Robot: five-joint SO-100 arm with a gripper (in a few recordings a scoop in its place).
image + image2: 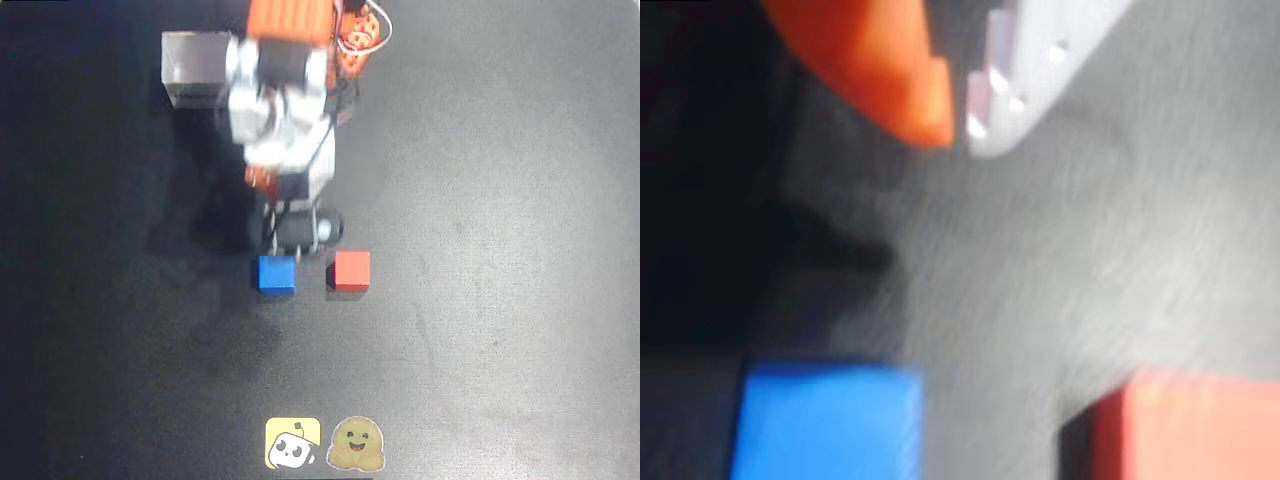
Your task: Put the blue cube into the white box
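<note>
The blue cube [276, 275] lies on the dark table, just below the arm's tip in the overhead view. In the wrist view the blue cube [825, 425] sits at the bottom left, blurred. My gripper [958, 125] hangs above the table short of the cube, its orange finger [890, 70] and white finger [1030, 70] meeting at the tips with nothing between them. From overhead the gripper [292, 235] is mostly covered by the wrist. The white box [195, 68] stands at the top left, partly behind the arm.
A red cube [351, 271] lies right of the blue one with a narrow gap; the red cube [1190, 430] also shows in the wrist view. Two stickers, one yellow [292, 443] and one tan [357, 445], lie at the bottom edge. The orange arm base [300, 25] is at the top.
</note>
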